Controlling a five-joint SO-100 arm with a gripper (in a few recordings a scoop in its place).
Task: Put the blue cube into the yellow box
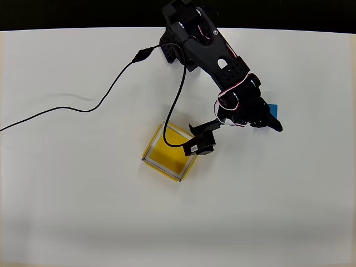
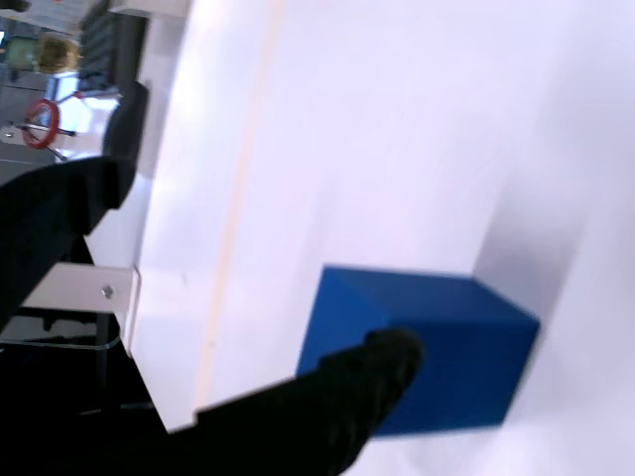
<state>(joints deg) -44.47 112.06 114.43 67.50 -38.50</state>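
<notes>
One black finger tip (image 2: 382,362) lies across the near face of the blue cube (image 2: 427,347), which sits flat on the white worktop (image 1: 83,211) ready for a grasp; the fingers (image 1: 270,119) are spread, not pinching. Well apart to the left in the overhead view, the yellow box (image 1: 161,150) holds nothing.

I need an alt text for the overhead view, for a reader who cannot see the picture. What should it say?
A black robot arm reaches from the top edge over a white table, its gripper at a blue cube that it mostly hides. The yellow box lies to the left, apart from the cube, and a black cable trails to the left edge.
</notes>
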